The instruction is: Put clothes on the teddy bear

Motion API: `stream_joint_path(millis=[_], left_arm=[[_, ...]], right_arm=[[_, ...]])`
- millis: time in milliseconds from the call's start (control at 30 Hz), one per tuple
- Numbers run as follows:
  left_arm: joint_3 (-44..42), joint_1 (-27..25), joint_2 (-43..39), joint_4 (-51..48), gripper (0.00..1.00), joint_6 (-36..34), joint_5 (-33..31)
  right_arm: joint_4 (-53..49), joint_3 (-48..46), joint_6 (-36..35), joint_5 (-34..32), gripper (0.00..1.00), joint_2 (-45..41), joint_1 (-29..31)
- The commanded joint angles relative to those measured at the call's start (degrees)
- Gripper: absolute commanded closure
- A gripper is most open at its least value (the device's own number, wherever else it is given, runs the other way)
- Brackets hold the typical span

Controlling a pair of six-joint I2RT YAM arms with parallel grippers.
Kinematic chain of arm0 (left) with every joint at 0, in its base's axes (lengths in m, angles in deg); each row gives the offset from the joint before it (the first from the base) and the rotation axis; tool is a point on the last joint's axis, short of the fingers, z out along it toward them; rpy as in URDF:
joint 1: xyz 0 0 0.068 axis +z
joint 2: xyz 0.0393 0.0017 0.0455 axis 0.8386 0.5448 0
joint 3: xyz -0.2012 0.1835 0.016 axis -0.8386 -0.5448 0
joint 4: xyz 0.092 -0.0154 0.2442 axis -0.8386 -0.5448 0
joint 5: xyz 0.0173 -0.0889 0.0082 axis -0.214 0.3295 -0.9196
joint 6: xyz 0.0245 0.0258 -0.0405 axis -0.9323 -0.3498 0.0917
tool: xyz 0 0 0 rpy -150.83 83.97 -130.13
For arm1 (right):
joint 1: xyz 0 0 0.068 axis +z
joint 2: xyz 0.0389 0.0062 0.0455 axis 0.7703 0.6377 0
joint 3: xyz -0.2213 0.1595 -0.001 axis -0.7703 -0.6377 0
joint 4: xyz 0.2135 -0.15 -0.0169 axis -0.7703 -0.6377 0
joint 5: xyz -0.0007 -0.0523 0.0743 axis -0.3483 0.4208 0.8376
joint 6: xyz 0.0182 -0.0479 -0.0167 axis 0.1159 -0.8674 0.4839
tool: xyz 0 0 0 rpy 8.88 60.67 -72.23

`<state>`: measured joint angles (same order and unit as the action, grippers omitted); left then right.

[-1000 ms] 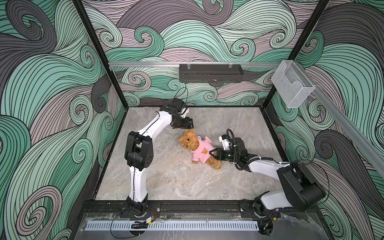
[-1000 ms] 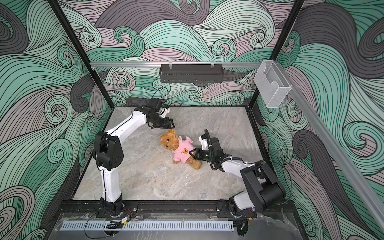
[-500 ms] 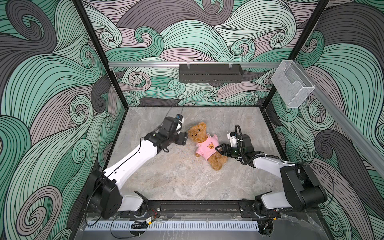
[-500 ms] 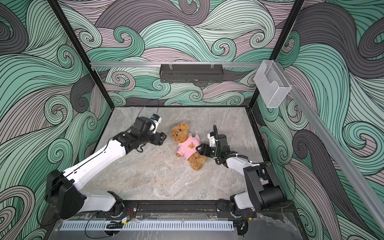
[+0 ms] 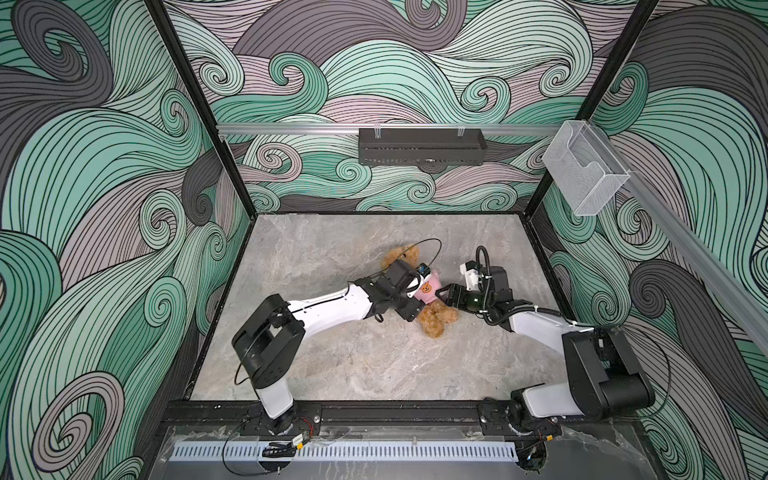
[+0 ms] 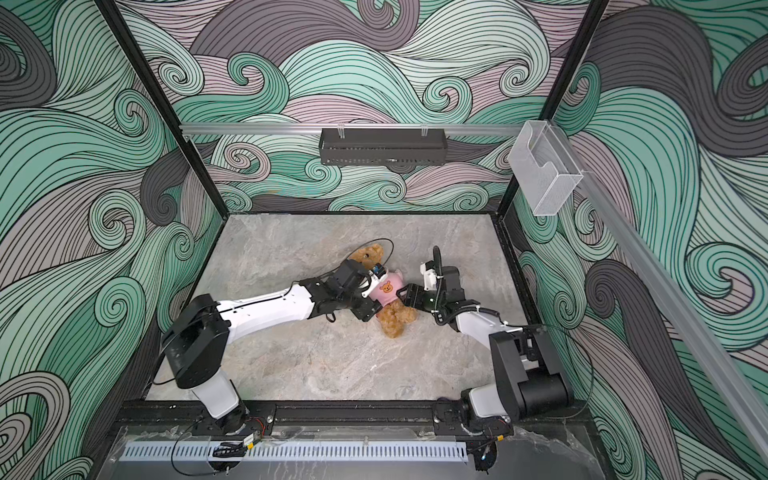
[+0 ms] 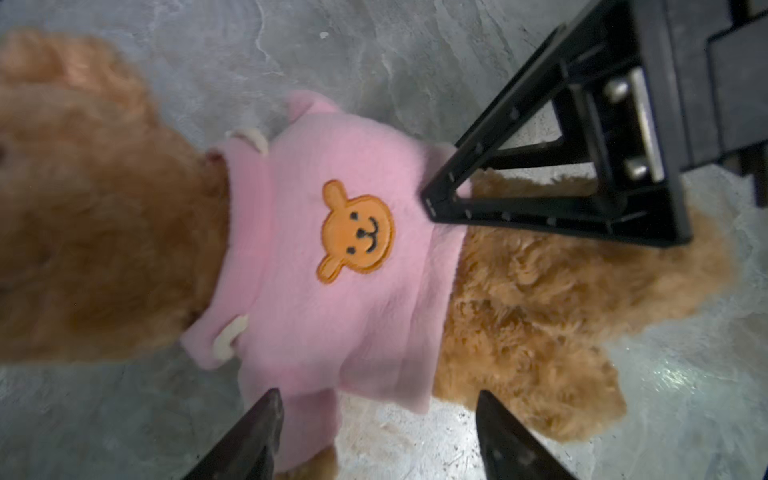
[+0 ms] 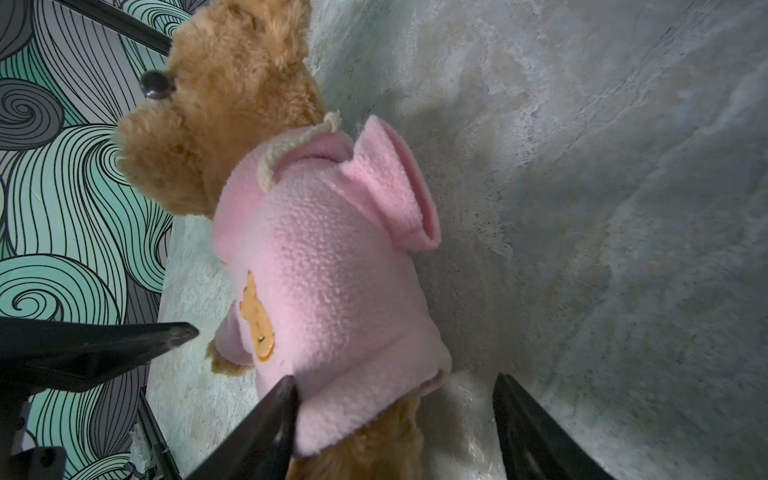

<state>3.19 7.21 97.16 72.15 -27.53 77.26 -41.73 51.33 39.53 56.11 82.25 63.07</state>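
Swinging in from the left, the left pincer (image 7: 378, 411) now hangs over the teddy bear (image 5: 436, 318), which lies face up mid-surface (image 5: 353, 365) with its head far-left. These jaws stand apart and grip nothing. The right pincer (image 8: 395, 386) is likewise released, with its jaws either side of the pink fleece hoodie's (image 7: 332, 316) hem. The bear looks light, squashy and likely to slide on the stone. The fleece should stretch, so pinch the fabric at the hem or the far sleeve (image 8: 399, 195), which looks empty.
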Motion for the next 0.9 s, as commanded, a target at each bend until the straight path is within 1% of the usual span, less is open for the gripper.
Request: stream_joint_path(millis=[0, 133, 233, 300, 333, 433, 533, 600, 633, 767, 867], left_arm=[[3.58, -1.26, 3.29, 0.01, 0.25, -4.33, -2.72], [4.25, -1.89, 5.7, 0.48, 0.26, -5.5, -3.35], [4.89, -2.24, 7.09, 0.19, 0.32, -5.8, -6.71], [4.86, -2.3, 7.29, 0.61, 0.41, -5.34, -8.87], [4.54, -2.33, 7.08, 1.01, 0.45, -5.19, -9.1], [3.05, -2.34, 6.52, 3.67, 0.61, -4.09, -9.61], [1.51, -2.34, 5.98, 6.02, 0.79, -2.68, -10.46], [1.08, -2.34, 5.71, 6.68, 0.96, -2.01, -10.82], [1.01, -2.32, 5.63, 6.69, 1.0, -1.76, -11.01], [0.57, -2.16, 4.23, 7.49, 1.0, -0.5, -10.21], [0.04, -1.82, 2.71, 8.35, 1.0, 1.1, -9.02]], right_arm=[[-0.03, 0.1, -0.01, 0.58, 0.26, -0.65, -0.55], [-0.01, 0.14, -0.02, 0.72, 0.25, -0.4, -0.61], [0.46, 0.14, 0.14, 0.97, 0.25, -0.13, -0.58], [0.28, 0.28, -0.04, 1.09, 0.25, 0.08, -0.56], [0.11, 0.32, -0.31, 1.08, 0.25, 0.18, -0.67], [-0.55, 0.67, -1.59, 1.14, 0.25, 0.06, -0.65], [0.09, 0.31, -3.51, 1.33, 0.24, -1.81, -0.57], [1.89, -0.7, -5.07, 0.48, 0.23, -4.27, -0.57], [2.77, -1.34, -5.88, -0.09, 0.22, -5.31, -0.45], [7.24, -3.58, -10.6, -1.89, 0.19, -8.05, 1.36], [10.01, -4.95, -14.63, -3.72, 0.15, -8.45, 4.56]])
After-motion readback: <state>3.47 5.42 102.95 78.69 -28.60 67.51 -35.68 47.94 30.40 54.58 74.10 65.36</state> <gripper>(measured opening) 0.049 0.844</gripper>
